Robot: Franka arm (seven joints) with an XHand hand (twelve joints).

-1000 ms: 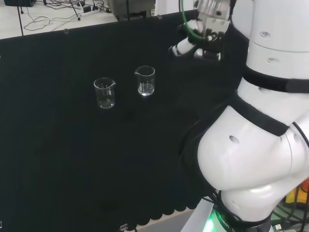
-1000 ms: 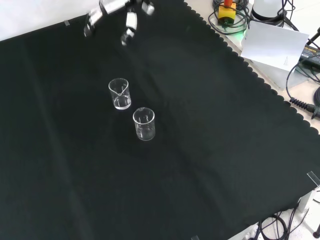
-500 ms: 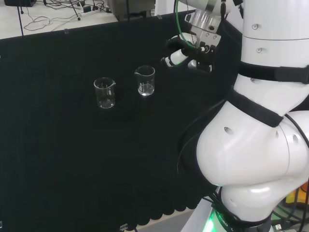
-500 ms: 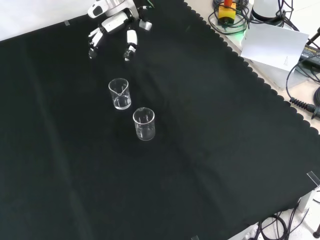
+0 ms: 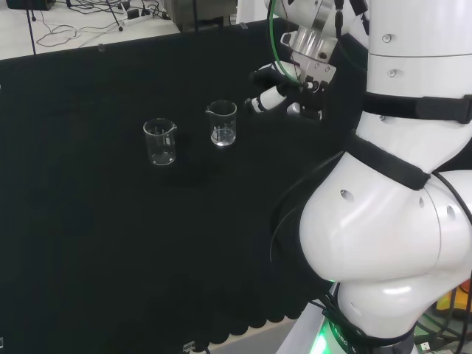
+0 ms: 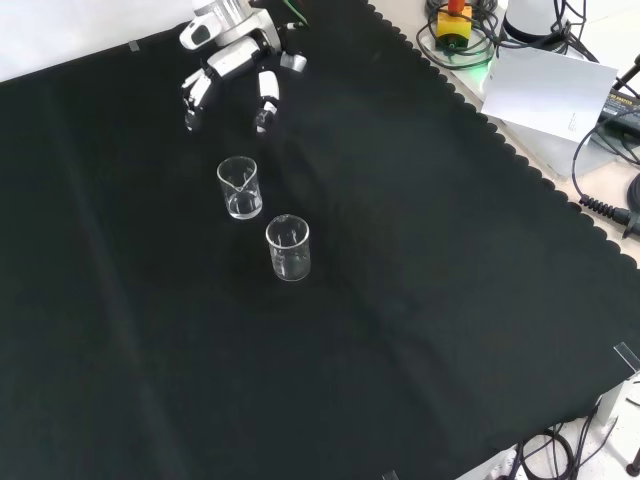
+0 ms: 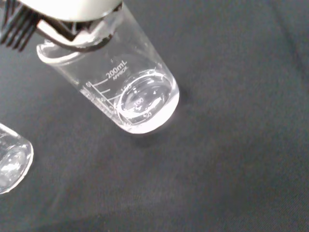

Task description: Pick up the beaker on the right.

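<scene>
The robot hand (image 6: 232, 62), fingers spread wide and holding nothing, is hovering just beyond the upright right beaker (image 5: 222, 123); the second beaker (image 5: 160, 141) is standing farther off.

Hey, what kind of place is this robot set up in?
Most likely a robotics lab or test bench. A bench draped in black cloth holds two clear glass beakers, the arm's hand hovers near them, and cables and equipment lie along the bench's edge.

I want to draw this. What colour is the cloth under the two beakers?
The cloth is plain black; the front view shows it best.
</scene>
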